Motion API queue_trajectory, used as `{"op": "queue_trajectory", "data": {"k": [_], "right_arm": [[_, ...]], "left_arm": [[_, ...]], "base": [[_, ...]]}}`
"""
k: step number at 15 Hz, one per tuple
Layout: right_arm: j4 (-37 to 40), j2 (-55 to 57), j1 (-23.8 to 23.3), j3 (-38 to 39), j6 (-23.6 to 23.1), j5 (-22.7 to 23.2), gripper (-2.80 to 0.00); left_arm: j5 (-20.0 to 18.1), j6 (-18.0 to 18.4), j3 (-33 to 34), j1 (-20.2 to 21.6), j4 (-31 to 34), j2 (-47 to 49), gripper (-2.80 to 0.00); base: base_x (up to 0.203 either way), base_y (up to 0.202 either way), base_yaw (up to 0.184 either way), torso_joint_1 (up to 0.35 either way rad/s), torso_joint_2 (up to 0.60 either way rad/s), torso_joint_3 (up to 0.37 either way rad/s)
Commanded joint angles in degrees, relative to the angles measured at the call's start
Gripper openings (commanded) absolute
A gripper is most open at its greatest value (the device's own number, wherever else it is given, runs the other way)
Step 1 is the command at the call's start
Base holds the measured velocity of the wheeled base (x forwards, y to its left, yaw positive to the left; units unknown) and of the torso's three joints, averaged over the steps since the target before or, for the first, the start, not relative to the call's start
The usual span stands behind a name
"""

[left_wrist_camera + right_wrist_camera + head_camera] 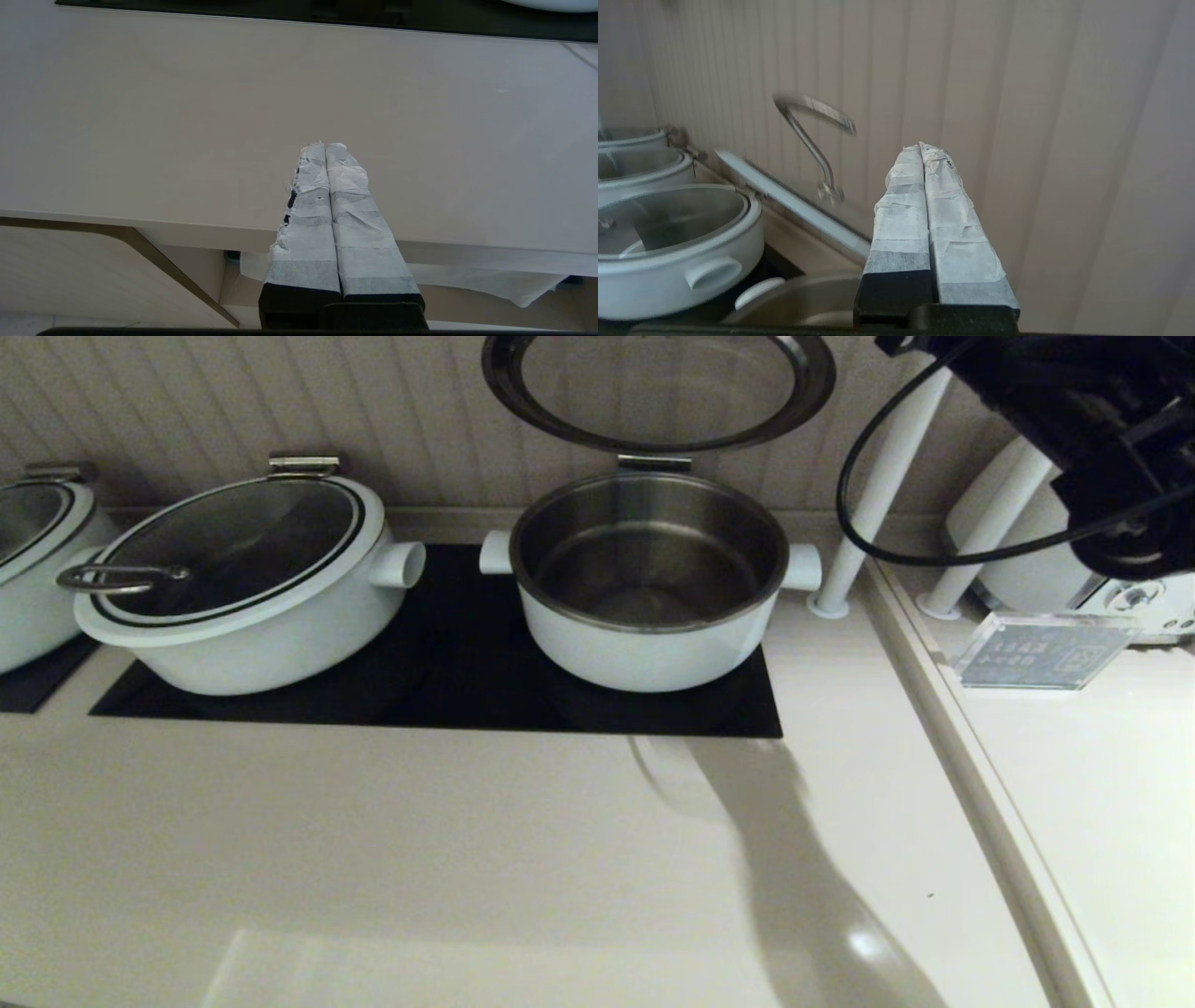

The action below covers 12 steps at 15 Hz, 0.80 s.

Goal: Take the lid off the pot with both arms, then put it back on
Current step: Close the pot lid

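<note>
The pot (644, 653) stands open on the black cooktop, its steel inside bare. The lid (658, 383) is swung up on its hinge (653, 462) and stands nearly upright against the wall. In the right wrist view the lid's white rim (794, 205) and its loop handle (812, 140) show just beside my right gripper (922, 148), which is shut, empty and apart from the handle, above the pot's rim (798, 298). The right arm (1102, 448) is high at the right. My left gripper (325, 145) is shut and empty over the counter's front edge, out of the head view.
A wider white pot (243, 588) with a closed dark lid sits left of the task pot on the cooktop (448, 653). A third pot (28, 569) is at far left. White posts (878, 476) and an acrylic sign (1041, 653) stand at the right.
</note>
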Motion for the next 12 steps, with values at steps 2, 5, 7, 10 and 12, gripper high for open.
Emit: {"op": "queue_trajectory", "data": {"k": [2,5,7,10,12], "right_arm": [[-0.55,3.99,0.03,-2.63,-0.01,0.14,-2.80],[-0.56,7.62,-0.35,-7.64,0.05,0.24,-2.80],[-0.55,8.95,-0.66,-8.61,0.06,0.37,-2.80],[-0.72,10.55,-0.76,-8.68,0.05,0.56,-2.80],[-0.81,11.41,-0.76,-8.60,-0.02,0.66,-2.80]], "left_arm": [[0.01,-0.03,0.00,0.00,-0.04,-0.02,-2.80],[0.01,-0.03,0.00,0.00,-0.04,-0.02,-2.80],[0.01,-0.03,0.00,0.00,-0.04,-0.02,-2.80],[0.01,-0.03,0.00,0.00,-0.04,-0.02,-2.80],[0.01,-0.03,0.00,0.00,-0.04,-0.02,-2.80]], "base": [[0.000,0.000,0.000,0.000,0.00,0.000],[0.000,0.000,0.000,0.000,0.00,0.000],[0.000,0.000,0.000,0.000,0.00,0.000],[0.000,0.000,0.000,0.000,0.00,0.000],[0.000,0.000,0.000,0.000,0.00,0.000]]}}
